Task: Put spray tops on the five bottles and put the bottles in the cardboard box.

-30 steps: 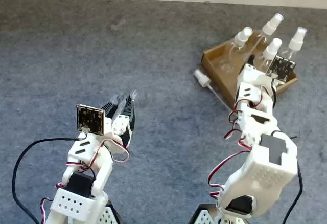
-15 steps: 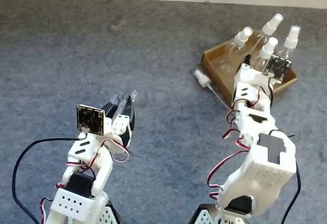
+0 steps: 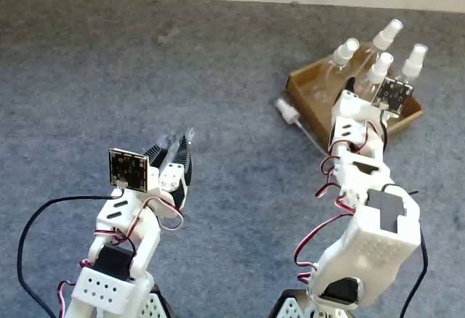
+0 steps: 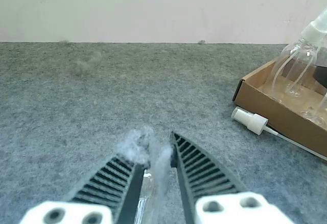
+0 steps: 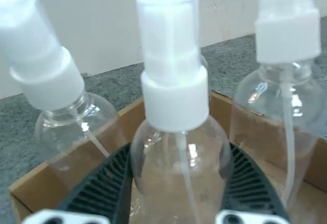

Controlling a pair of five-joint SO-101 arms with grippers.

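A: Setting: a grey, carpet-like table [image 3: 109, 64] with a pale wall [image 4: 153, 9] behind it. What stands where?

B: Far right is the cardboard box [image 3: 298, 91], with four capped bottles [image 3: 345, 51] standing in it. The right gripper [image 5: 179, 152] is at the box. Its jaws are closed on the flanks of one of the four, the held bottle [image 5: 176, 127], which is upright within the box's walls.

A: And the other claw?

B: The left gripper [image 3: 176, 142] hangs over open carpet, well apart from the box. It is pinched on something clear, by my reading the fifth bottle [image 4: 147, 185], uncapped. Its outline is hard to make out.

A: Which relation governs the coming move?

B: The position of the loose spray top [image 3: 287, 109]. It lies flat on the carpet just beside the box's near wall, outside the box. Its long axis is diagonal. The white head points away from the arms, and the thin dip tube [image 3: 312, 138] runs toward the right arm's base, roughly along that wall. From the left gripper it lies to the right and farther out. The right arm is nearer, though its claw is occupied.

A: Progress?

B: I judge four of five done. The last top likely needs lifting by its head and its tube steering into the neck of the clear bottle. The tube is thin and may snag on the pile.
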